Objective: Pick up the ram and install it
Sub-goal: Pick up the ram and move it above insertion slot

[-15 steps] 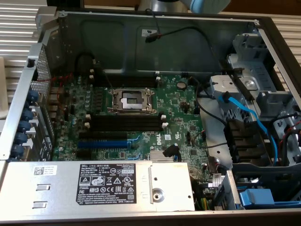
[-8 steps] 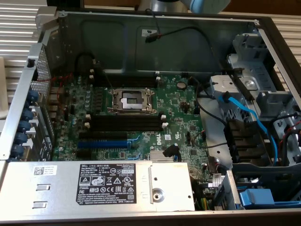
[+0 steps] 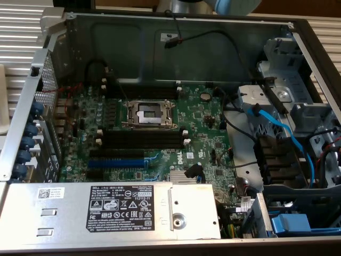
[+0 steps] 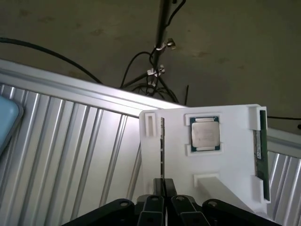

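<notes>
Wrist view: the gripper [image 4: 164, 184] is closed, with its fingers [image 4: 159, 187] drawn together on the upper edge of the ram [image 4: 162, 146]. The ram is seen edge-on as a thin dark strip. It hangs upright from the fingers above the white holder [image 4: 225, 160], running along one side edge, and the end nearer the gripper is hidden behind the fingers. A white clip [image 4: 150, 123] sits at the holder's corner, just beside the ram's far end. A CPU [image 4: 204, 133] lies flat in a square recess in the middle of the holder, toward the edge away from the gripper and apart from the ram. A spare stick [image 4: 261, 155], green, stands on edge in a groove along the opposite side edge. The holder rests on a ribbed metal table [image 4: 70, 141], close to the table's edge. Beyond that edge, dark cables [image 4: 155, 75] lie on the floor [image 4: 235, 47].

Exterior view: an open case [image 3: 298, 42] holds a green motherboard [image 3: 202, 114]. The socket [image 3: 149, 113] sits near the board's centre. Black slots [image 3: 141, 140] with white end clips run just beside the socket, and a blue slot [image 3: 116, 162] lies parallel to them, nearer the power supply [image 3: 128, 210]. The power supply lines the case's near edge. Blue cables [image 3: 277, 128] cross the drive bay at the exterior view's right. Part of the arm [image 3: 234, 5] shows above the case's far wall.
</notes>
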You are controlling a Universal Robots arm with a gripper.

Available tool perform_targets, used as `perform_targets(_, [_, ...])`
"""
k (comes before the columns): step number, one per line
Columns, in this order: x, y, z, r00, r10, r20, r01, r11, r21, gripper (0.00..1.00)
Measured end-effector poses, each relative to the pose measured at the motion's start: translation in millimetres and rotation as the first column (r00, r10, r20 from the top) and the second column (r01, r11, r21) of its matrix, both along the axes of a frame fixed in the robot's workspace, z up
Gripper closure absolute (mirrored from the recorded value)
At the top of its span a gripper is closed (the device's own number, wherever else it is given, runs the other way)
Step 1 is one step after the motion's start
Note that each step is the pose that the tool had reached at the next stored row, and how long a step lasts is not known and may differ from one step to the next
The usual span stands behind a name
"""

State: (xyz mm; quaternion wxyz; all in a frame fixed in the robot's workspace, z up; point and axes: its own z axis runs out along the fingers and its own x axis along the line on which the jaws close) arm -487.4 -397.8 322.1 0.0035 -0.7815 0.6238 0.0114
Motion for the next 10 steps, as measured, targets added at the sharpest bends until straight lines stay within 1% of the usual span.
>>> perform_targets(4, [2.0, -0.1, 18.1, 1.0, -0.008, -0.0017, 0.008, 1.0, -0.001, 0.88])
perform_targets(5, [2.6, -0.3, 20.7, 1.0, -0.008, -0.0023, 0.008, 1.0, -0.0011, 0.88])
perform_targets(10, [2.6, -0.6, 20.6, 1.0, -0.008, -0.0021, 0.008, 1.0, -0.0012, 0.88])
